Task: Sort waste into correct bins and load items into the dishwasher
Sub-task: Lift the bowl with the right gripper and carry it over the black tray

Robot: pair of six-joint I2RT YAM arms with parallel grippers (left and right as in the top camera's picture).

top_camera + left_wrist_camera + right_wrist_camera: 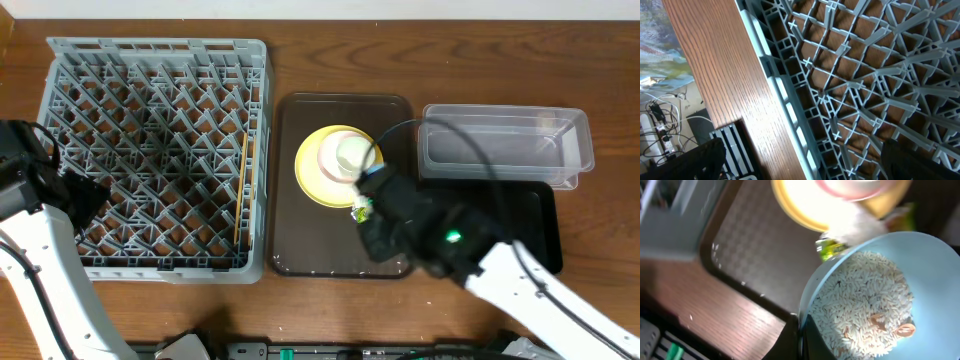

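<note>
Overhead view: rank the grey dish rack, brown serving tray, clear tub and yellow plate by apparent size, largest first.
1. Grey dish rack, clearly the largest.
2. Brown serving tray.
3. Clear tub.
4. Yellow plate, partly covered by a white cup.

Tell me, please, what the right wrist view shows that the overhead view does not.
Only the right wrist view shows the light-blue bowl holding rice, with its rim pinched by the right gripper. From overhead, the arm hides the bowl. Only the overhead view shows the clear tub and the black tray. Both views show the yellow plate, the yellow-green wrapper and the brown serving tray.
</note>
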